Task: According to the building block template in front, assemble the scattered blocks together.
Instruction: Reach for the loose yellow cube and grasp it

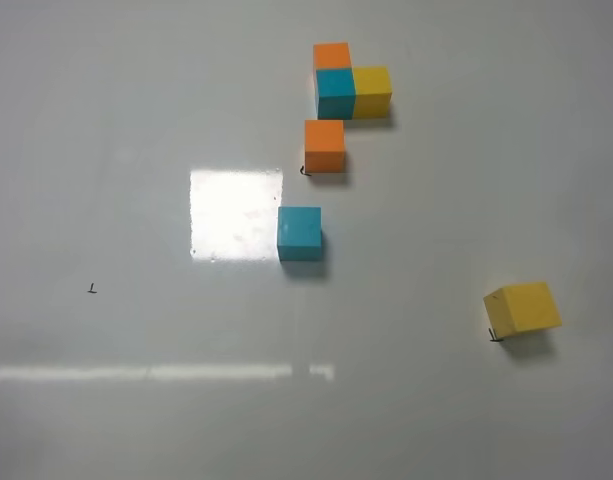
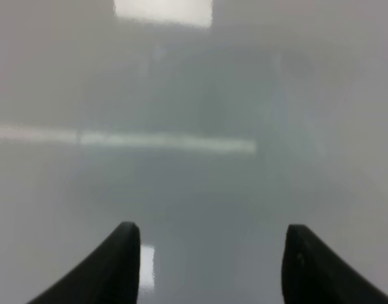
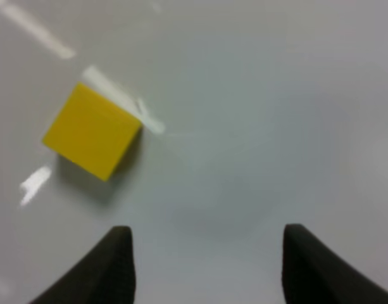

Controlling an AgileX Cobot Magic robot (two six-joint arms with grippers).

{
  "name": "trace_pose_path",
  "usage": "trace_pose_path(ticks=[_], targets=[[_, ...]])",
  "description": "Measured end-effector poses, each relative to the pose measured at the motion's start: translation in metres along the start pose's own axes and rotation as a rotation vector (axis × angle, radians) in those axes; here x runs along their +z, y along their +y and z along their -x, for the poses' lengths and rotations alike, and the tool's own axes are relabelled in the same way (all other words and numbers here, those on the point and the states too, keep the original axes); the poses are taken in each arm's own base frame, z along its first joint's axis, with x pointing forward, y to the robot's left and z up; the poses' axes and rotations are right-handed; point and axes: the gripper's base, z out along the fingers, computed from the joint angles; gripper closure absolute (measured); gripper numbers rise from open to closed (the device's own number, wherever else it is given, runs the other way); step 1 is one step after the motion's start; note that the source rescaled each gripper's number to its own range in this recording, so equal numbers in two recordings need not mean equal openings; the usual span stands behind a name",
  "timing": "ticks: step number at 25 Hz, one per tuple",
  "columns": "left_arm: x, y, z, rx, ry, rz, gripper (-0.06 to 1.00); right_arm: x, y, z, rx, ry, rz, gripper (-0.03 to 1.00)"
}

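Observation:
The building block template [image 1: 348, 85] sits at the back of the grey table: teal at the corner, orange behind it, yellow to its right. A loose orange cube [image 1: 324, 146] lies just in front of it, a loose teal cube [image 1: 300, 233] further forward, and a loose yellow cube [image 1: 523, 308] at the right. Neither arm shows in the exterior high view. My right gripper [image 3: 206, 263] is open and empty, with the yellow cube [image 3: 92, 131] ahead of it and off to one side. My left gripper [image 2: 209, 259] is open and empty over bare table.
Bright light reflections lie on the grey table [image 1: 136, 150]: a square patch [image 1: 236, 214] beside the teal cube and a thin strip [image 1: 156, 372] nearer the front. Small black marks [image 1: 92, 289] dot the surface.

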Motion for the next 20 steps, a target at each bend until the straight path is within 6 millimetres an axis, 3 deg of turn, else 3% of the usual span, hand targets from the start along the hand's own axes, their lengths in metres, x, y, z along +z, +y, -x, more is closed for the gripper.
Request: trace_pose_path(ticks=[6,11,20], targets=[[0.0,0.0,0.0,0.0,0.0,0.0,0.7,0.039,0.008,0.018,-0.271,-0.005,0.169,0.23],[0.0,0.0,0.0,0.0,0.001,0.0,0.7,0.06,0.014,0.028,-0.417,0.055,0.265,0.01],[0.0,0.0,0.0,0.0,0.001,0.0,0.7,0.088,0.021,0.038,-0.55,0.131,0.322,-0.03]])
